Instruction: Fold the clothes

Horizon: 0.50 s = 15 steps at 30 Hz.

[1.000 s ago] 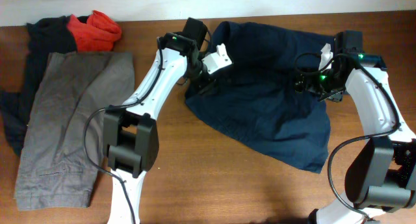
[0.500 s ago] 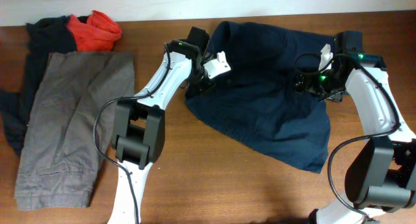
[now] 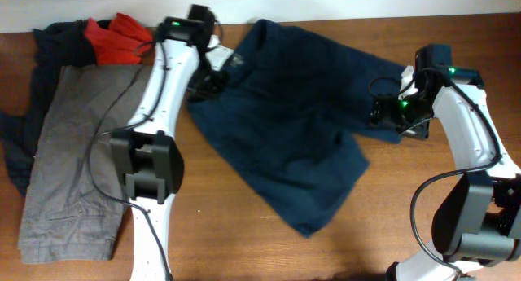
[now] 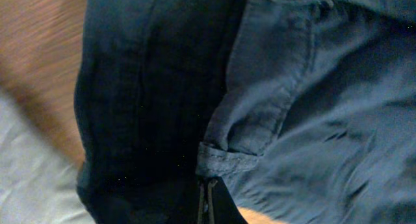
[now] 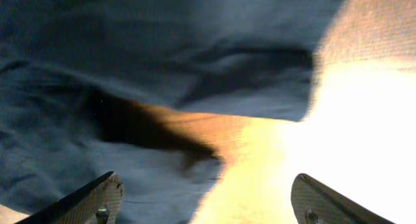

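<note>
The navy shorts (image 3: 285,126) are laid rumpled and slantwise on the wooden bench (image 3: 456,20), to the right of the grey trousers (image 3: 73,159) in the overhead view. A strip of bare wood is left between the two garments. The end of the shorts nearest the grey trousers is gripped by the left gripper (image 3: 210,77). In the left wrist view its jaws are seen pressed together at the lower edge of the frame, with a fold of blue cloth pinched between them. A stitched, hemmed flap (image 4: 260,100) of the shorts is seen just above that pinch.

The corner of the shorts farthest from the grey trousers is overhung by the right gripper (image 3: 391,111). Its jaws are spread wide, one finger (image 5: 97,201) at each lower corner of the right wrist view. No cloth is seen between them there. Below them creased blue fabric is seen, with brightly lit bench wood showing past its edge. Whether the fingers touch the cloth cannot be told.

The grey trousers are laid flat and folded lengthwise. At their far end a red garment (image 3: 118,32) is heaped on a dark garment (image 3: 49,49), which trails down the side of the trousers away from the shorts.
</note>
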Available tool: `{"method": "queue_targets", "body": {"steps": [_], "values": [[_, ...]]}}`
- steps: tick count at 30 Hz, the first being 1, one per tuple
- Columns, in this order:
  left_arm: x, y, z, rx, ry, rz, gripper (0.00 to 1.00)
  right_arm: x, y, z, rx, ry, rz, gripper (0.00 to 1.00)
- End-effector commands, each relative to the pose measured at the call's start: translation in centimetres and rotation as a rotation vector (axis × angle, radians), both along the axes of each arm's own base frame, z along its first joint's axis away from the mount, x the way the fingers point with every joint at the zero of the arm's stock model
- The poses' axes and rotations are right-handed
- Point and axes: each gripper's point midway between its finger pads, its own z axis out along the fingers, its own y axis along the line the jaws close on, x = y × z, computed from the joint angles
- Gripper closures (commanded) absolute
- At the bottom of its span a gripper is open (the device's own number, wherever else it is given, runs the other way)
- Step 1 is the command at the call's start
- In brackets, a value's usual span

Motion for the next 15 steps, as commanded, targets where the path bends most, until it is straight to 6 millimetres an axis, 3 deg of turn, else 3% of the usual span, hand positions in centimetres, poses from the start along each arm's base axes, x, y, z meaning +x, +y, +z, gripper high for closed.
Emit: {"method": "queue_targets", "body": {"steps": [1, 8, 11, 15], "values": [[0.9, 1.9, 0.5, 0.023, -0.025, 0.119, 0.99, -0.9, 1.3, -0.1, 0.08, 0.028, -0.023, 0.16], [1.6, 1.9, 0.6, 0.016, -0.054, 0.12, 0.99, -5.0, 5.7, -4.8, 0.314, 0.127, 0.014, 0.42], [1.6, 1.9, 0.6, 0.016, -0.054, 0.12, 0.99, -6.4, 7.4, -6.6, 0.327, 0.137, 0.096, 0.43], [1.6, 1.9, 0.6, 0.017, -0.054, 0.12, 0.99, -6.9, 8.6, -8.6, 0.295, 0.115, 0.152, 0.43]]}}
